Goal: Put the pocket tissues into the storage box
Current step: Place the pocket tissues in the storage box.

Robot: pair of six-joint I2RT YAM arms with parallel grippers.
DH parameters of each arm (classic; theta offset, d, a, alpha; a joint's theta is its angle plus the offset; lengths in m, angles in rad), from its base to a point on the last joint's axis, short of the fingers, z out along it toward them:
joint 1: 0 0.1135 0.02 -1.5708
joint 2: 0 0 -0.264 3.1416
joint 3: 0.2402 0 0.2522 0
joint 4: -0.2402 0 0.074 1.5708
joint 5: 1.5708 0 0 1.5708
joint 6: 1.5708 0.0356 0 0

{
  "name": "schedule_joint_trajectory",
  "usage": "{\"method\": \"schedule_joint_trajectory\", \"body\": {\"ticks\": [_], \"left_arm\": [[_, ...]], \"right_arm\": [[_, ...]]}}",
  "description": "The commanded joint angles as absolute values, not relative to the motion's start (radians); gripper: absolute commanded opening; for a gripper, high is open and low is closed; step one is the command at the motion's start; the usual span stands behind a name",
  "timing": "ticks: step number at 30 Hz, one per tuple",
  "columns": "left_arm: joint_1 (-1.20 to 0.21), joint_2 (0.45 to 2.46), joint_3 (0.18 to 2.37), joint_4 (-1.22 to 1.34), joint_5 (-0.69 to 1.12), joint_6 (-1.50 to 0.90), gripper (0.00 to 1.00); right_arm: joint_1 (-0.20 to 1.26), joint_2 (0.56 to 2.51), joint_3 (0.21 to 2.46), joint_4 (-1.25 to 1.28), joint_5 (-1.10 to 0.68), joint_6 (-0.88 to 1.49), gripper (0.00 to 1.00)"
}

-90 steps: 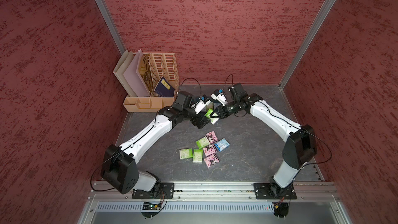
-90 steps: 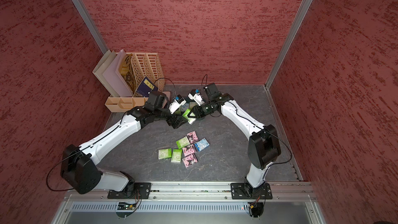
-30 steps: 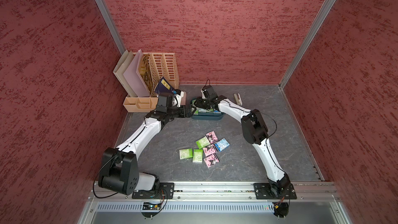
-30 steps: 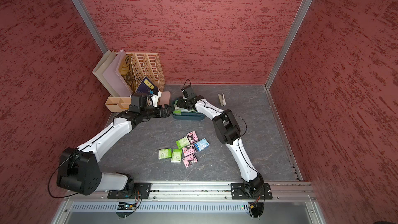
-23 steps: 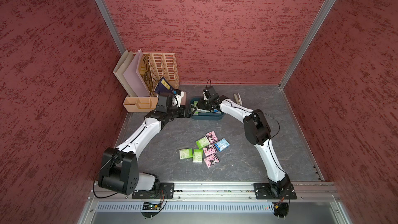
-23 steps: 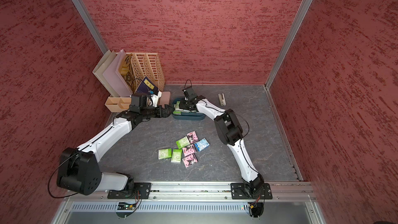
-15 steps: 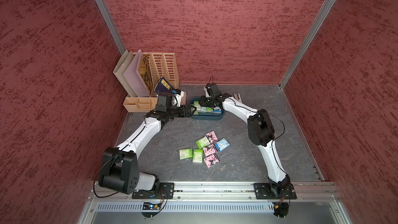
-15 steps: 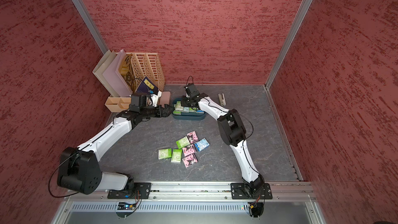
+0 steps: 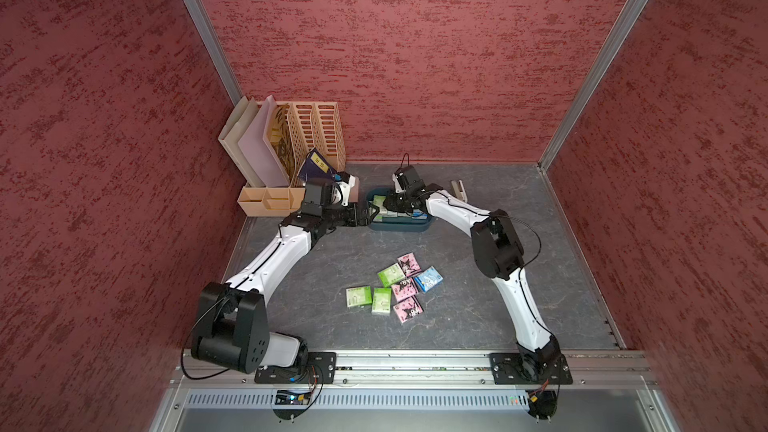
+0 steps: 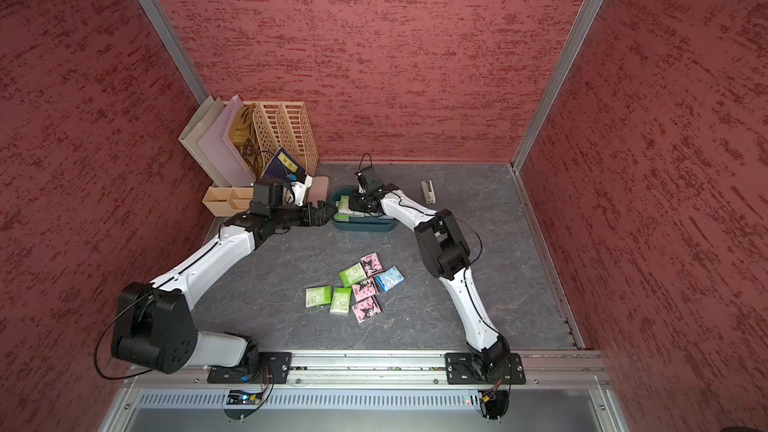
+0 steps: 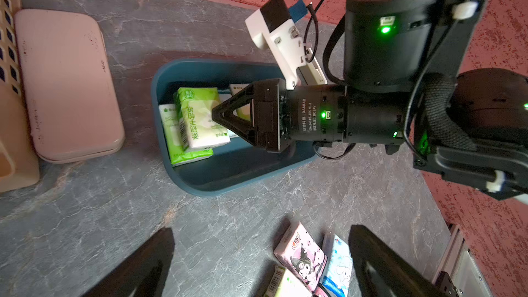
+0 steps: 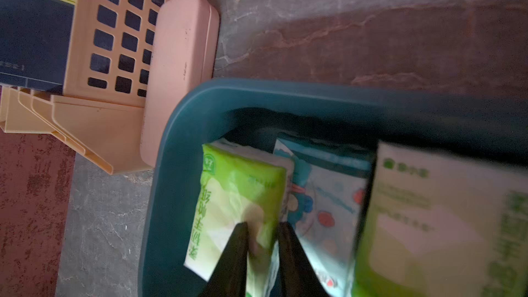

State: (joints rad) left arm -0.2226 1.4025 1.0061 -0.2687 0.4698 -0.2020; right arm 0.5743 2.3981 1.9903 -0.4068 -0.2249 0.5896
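Jaws spread wide, my left gripper point(image 11: 261, 238) hangs just left of the storage box point(image 11: 200, 187). Inside it lie several pocket tissues point(image 11: 200, 115), with my right gripper point(image 12: 261, 225) nearly closed over the top green one; whether it pinches, I cannot tell. Seven more packets point(image 9: 392, 286) lie loose before the box.

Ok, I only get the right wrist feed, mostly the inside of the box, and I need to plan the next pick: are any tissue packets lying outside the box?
Observer: Yes, seven pocket tissues lie clustered on the table, in front of the storage box.
Operator: Where's the left arm?
Observer: The left gripper hovers just outside the box's left end, jaws wide open, holding nothing.
Operator: Other clutter near the box?
Observer: A small beige stapler-like object lies on the table off the box's right end, near the back wall.
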Motion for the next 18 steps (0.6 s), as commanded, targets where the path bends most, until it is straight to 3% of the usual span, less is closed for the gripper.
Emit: {"method": "schedule_joint_trajectory", "body": {"ticks": [1,13,18], "left_arm": [[-0.216,1.403,1.019,-0.258,0.468,-0.187,1.00],[-0.220,1.400,1.012,-0.253,0.450,-0.229,1.00],[-0.222,1.387,0.971,-0.173,0.434,-0.266,1.00]], "right_arm": [[0.578,2.425,2.044,-0.377,-0.252,0.614,0.21],[0.587,2.438,2.050,-0.329,-0.288,0.671,0.18],[0.589,2.427,2.028,-0.277,-0.350,0.710,0.27]]}}
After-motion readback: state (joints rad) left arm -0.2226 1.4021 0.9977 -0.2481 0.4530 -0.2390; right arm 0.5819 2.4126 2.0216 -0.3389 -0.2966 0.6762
